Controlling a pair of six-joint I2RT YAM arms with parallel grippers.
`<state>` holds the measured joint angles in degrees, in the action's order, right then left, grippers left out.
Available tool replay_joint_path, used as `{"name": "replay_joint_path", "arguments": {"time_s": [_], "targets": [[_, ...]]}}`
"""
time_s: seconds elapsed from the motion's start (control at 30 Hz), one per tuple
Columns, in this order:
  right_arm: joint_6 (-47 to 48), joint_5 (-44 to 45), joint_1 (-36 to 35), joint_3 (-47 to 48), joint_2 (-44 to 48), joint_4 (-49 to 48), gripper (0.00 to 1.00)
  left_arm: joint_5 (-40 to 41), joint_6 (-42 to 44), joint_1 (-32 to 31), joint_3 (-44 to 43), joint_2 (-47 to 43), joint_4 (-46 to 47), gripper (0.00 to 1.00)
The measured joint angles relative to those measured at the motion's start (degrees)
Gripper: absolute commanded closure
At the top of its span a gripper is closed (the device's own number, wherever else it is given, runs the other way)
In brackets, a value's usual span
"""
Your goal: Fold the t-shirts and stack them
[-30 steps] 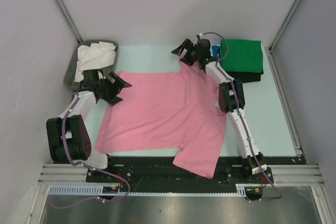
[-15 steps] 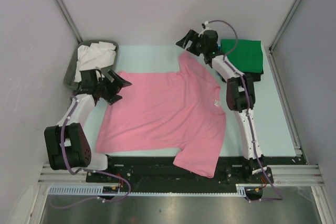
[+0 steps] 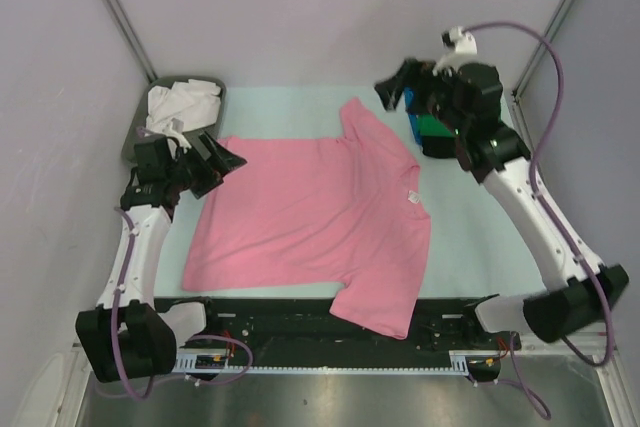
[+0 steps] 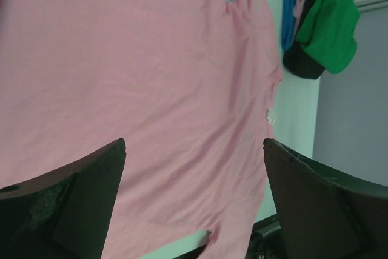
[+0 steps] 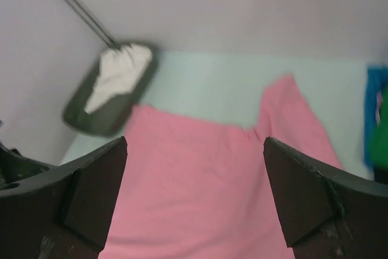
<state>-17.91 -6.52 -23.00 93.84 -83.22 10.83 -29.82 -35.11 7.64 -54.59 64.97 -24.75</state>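
Observation:
The pink t-shirt [image 3: 310, 217] lies spread flat across the middle of the table, one sleeve pointing to the far side and the other hanging over the near edge. My left gripper [image 3: 222, 159] hovers open at the shirt's left edge, with only pink cloth [image 4: 151, 77] below its jaws [image 4: 194, 144]. My right gripper [image 3: 395, 95] is raised open high on the near side of the far sleeve, pointing almost level across the table. At the far right sits a folded stack, green t-shirt [image 4: 330, 22] over black [image 4: 303, 65] and blue [image 4: 291, 4], partly hidden behind the right arm. A white t-shirt [image 3: 180, 102] lies crumpled in a tray.
The grey tray [image 3: 135, 137] stands in the far left corner against the wall. Light walls and metal posts close in the table on three sides. The arms' black base rail [image 3: 300, 322] runs along the near edge.
My right arm has lifted off the far sleeve and swung up and to the right, leaving the sleeve flat. The left arm has drawn back slightly to the left.

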Motion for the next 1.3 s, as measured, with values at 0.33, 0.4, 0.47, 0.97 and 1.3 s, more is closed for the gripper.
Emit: {"name": "replay_joint_path", "arguments": {"time_s": [0.33, 0.4, 0.47, 0.97, 1.3], "targets": [[-14.1, 12.6, -7.5, -44.6, 29.6, 23.0, 0.07, 8.7, 1.8, -0.6, 18.3, -12.9, -12.1, 0.0], [-18.1, 13.5, -9.3, -48.7, 36.4, 26.2, 0.08, 9.5, 0.6, -1.5, 20.4, -16.0, -13.7, 0.0], [-22.5, 14.0, -11.2, -51.8, 42.6, 28.3, 0.08, 10.1, -0.7, -2.4, 21.6, -19.0, -14.9, 0.0], [-27.0, 24.0, -9.4, -59.3, 36.1, 20.9, 0.06, 11.7, -6.5, -3.4, 25.0, -22.6, -15.2, 0.0], [-23.0, 12.7, 15.1, -57.0, 3.7, -7.6, 0.08, 11.7, -6.4, -3.4, 22.8, -20.6, -13.7, 0.0]]}}
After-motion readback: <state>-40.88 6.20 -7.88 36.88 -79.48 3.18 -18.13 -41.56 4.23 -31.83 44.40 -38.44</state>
